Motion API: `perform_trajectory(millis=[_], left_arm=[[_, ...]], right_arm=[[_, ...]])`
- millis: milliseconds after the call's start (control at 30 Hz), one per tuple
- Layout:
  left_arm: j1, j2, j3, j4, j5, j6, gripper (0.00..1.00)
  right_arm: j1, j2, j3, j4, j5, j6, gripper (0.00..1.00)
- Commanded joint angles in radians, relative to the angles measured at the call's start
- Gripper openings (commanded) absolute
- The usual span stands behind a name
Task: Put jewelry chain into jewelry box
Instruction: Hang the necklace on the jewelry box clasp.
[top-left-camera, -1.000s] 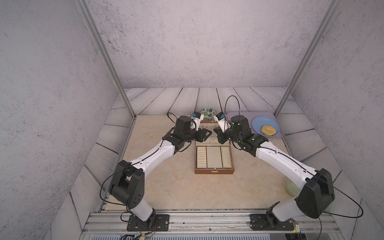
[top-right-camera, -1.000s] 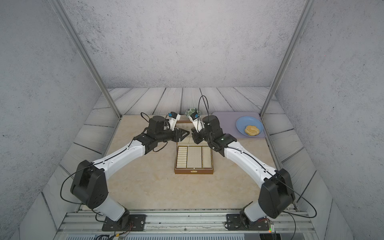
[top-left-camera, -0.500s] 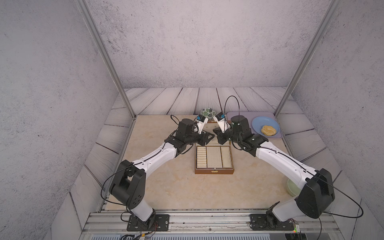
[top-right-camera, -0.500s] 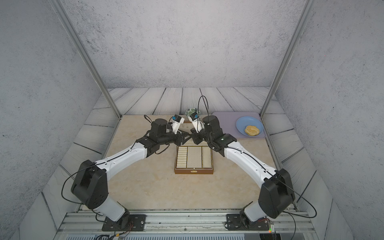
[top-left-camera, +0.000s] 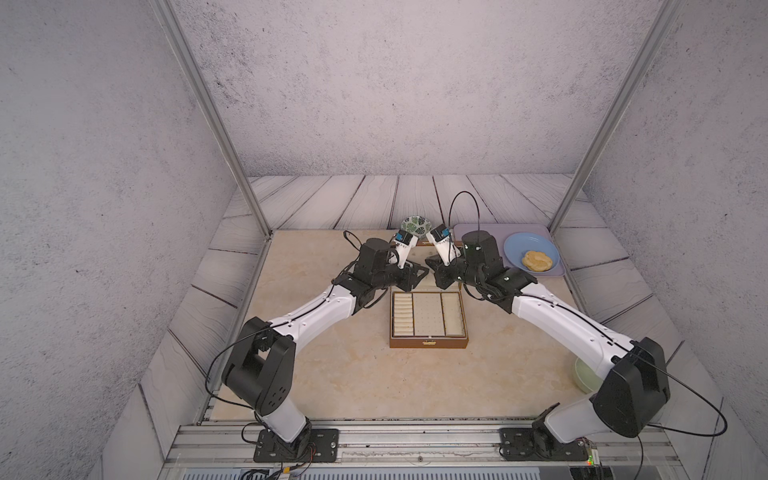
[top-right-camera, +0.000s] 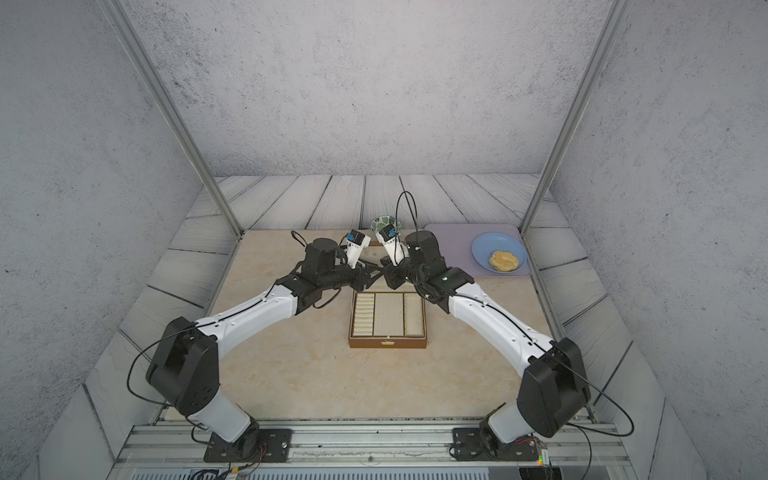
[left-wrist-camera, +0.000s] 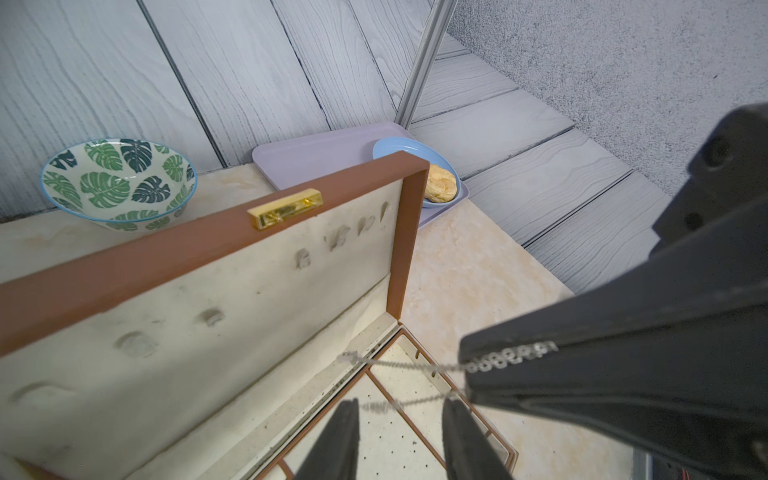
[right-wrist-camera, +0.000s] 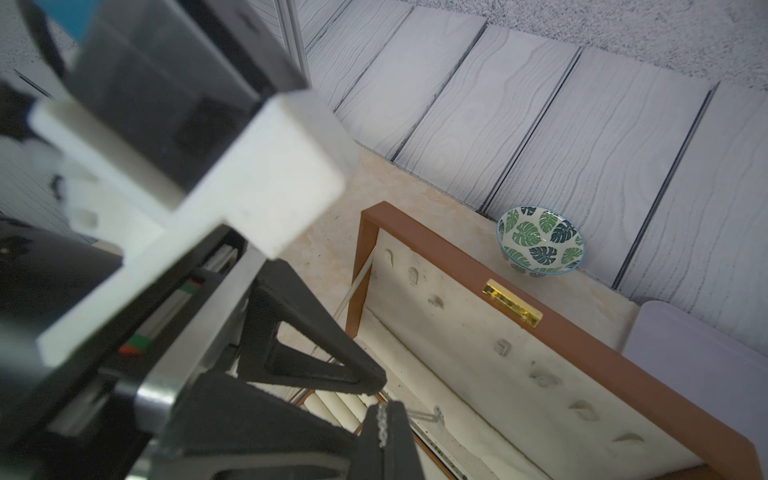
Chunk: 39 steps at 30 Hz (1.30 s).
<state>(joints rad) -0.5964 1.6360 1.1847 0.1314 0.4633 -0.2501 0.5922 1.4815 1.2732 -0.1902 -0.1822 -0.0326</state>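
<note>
Right pincer (left-wrist-camera: 467, 370) clamps jewelry chain (left-wrist-camera: 407, 365) over open jewelry box (left-wrist-camera: 166, 257); left pincer (left-wrist-camera: 400, 409) apart.

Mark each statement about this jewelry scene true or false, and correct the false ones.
1. The jewelry box has its lid standing open. True.
2. The right gripper is shut on the jewelry chain. True.
3. The left gripper is shut. False: its jaws stand apart.
4. The leaf-patterned bowl sits inside the jewelry box. False: it stands on the table behind the lid.
5. A bun lies on the blue plate. True.
</note>
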Motion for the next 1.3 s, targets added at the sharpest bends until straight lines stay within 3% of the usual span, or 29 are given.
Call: perform_trajectory(millis=[0,300,433,600,867,1000,1267], left_arm=[[-0.009,0.020,0.023,0.028,-0.009,0.021,0.37],[-0.014,0.033,0.033,0.026,-0.019,0.026,0.27],[-0.014,0.044,0.047,0.016,-0.019,0.039,0.11],[-0.014,0.042,0.052,0.012,-0.043,0.039,0.00],[-0.013,0.021,0.039,-0.009,-0.083,0.051,0.00],[-0.014,0.024,0.038,-0.004,-0.054,0.053,0.07],[-0.014,0.021,0.028,-0.006,-0.044,0.054,0.13]], right_arm=[[-0.003,-0.030,0.016,-0.005,-0.013,0.011,0.00],[-0.003,-0.035,0.012,0.000,-0.014,0.012,0.00],[-0.002,-0.038,0.010,0.001,-0.016,0.013,0.00],[-0.002,-0.038,0.006,0.004,-0.010,0.011,0.00],[-0.003,-0.027,-0.002,0.014,-0.006,0.008,0.00],[-0.003,-0.028,0.001,0.013,-0.007,0.008,0.00],[-0.003,-0.028,0.002,0.011,-0.002,0.004,0.00]])
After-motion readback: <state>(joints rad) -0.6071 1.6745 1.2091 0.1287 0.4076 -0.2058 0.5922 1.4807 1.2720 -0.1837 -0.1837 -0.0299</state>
